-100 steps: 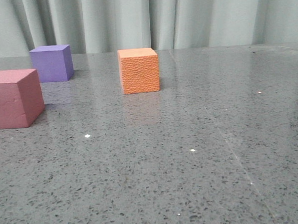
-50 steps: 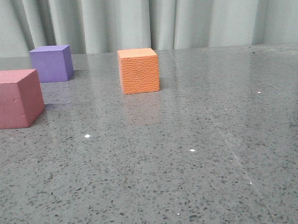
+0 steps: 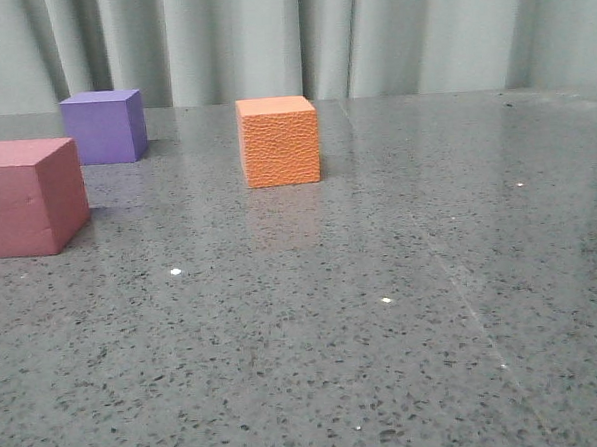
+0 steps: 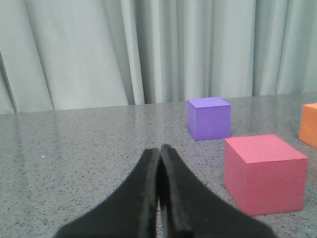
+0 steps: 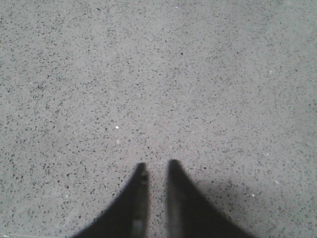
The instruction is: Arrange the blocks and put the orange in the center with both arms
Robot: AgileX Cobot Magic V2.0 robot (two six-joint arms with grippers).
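The orange cube (image 3: 279,142), with a pebbled surface, stands on the grey speckled tabletop (image 3: 383,309), a little left of the middle and towards the back. The purple cube (image 3: 101,127) stands at the back left. The pink-red cube (image 3: 27,198) stands nearer, at the left edge. Neither gripper shows in the front view. In the left wrist view my left gripper (image 4: 159,148) is shut and empty, with the pink-red cube (image 4: 265,171), the purple cube (image 4: 209,118) and an edge of the orange cube (image 4: 309,124) ahead of it. My right gripper (image 5: 156,166) is empty over bare tabletop, its fingers a narrow gap apart.
A pale green curtain (image 3: 289,34) hangs behind the table's far edge. The right wrist view shows only speckled stone tabletop (image 5: 158,74) under the gripper.
The three cubes have not moved. A faint dark patch at the right edge of the front view has faded.
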